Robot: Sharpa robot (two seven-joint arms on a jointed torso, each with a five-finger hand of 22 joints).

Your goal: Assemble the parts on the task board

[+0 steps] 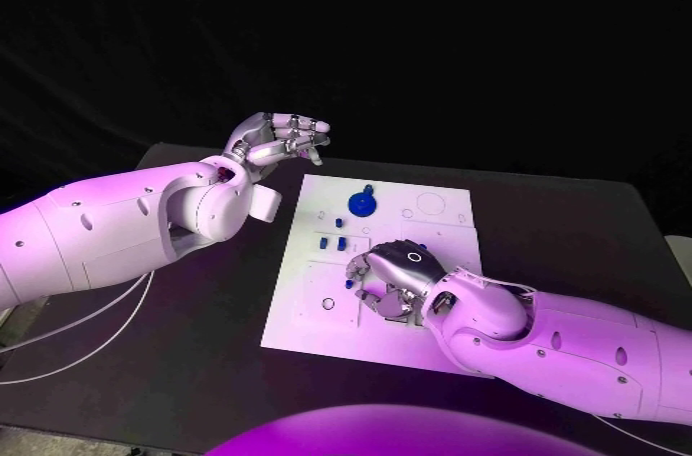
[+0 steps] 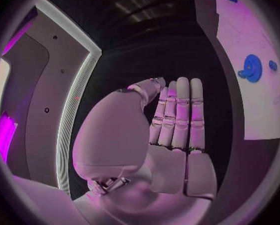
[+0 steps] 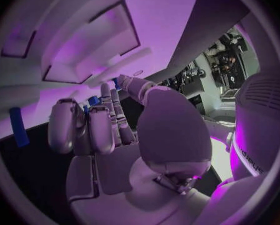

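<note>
Right hand point(image 1: 392, 276) sits low over the middle of the task board point(image 1: 433, 348), knuckles up, fingers curled down toward the plate — whether it pinches anything underneath, I cannot tell from the head view. From the right wrist view the fingers point(image 3: 101, 127) lie close together, reaching at the board's face, with bits of blue showing right at their tips; contact there is too hidden to call. Beside them in that view, a small blue bar point(image 3: 17, 127) lies on the board's pale surface.

Out from that hand, toward the far edge of the board, small blue parts point(image 1: 333, 243) lie in a loose cluster just beyond the knuckles. Farther still, near the board's far side, a round blue gear-like part point(image 1: 364, 203) rests flat on the white.

Left hand point(image 1: 278, 138) hangs up off the worktop point(image 1: 591, 226), beyond the board's far left corner, well apart from every part — palm empty, fingers loosely curled at the tips. Its wrist view shows the fingers point(image 2: 180, 112) laid straight, side by side, holding nothing, with the round blue part point(image 2: 252, 68) on the board beyond them.
</note>
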